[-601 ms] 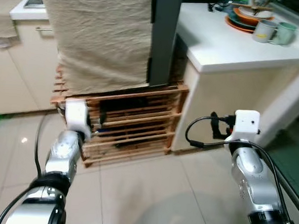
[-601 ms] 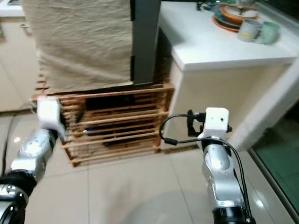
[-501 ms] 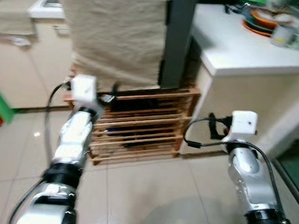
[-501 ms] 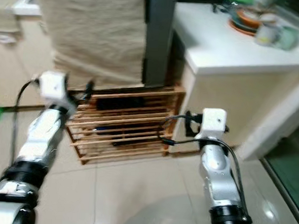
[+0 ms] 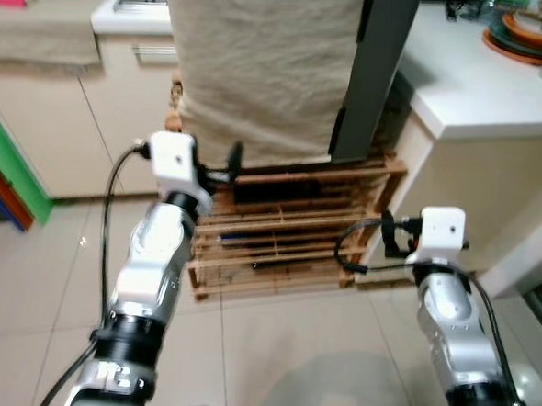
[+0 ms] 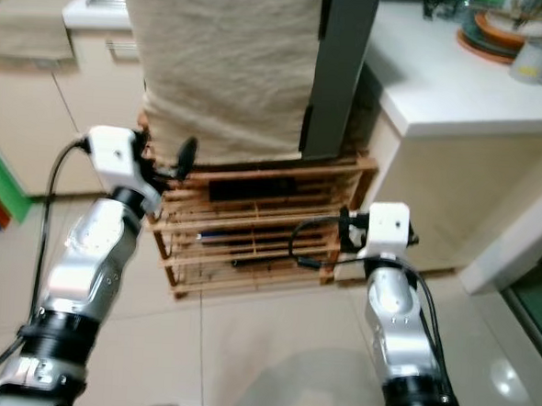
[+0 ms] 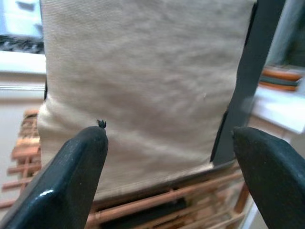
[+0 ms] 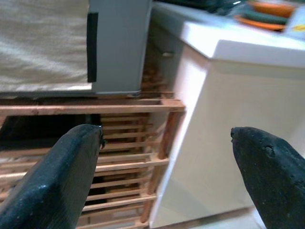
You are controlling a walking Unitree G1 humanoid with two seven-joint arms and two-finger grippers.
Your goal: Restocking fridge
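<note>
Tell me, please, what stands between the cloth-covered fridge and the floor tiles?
A wooden slatted rack stands under the cloth-covered fridge and on the floor tiles. The left eye view shows it; the left claw is raised before it.

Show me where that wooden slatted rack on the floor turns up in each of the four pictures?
Left eye view: wooden rack, centre, under the cloth-draped fridge.
Right eye view: rack, centre, between both arms.
Left wrist view: rack, along the lower edge, between the open left pincer fingers.
Right wrist view: rack, lower left of the picture.
Shared landmark: the beige cloth's hem just above the rack.
</note>
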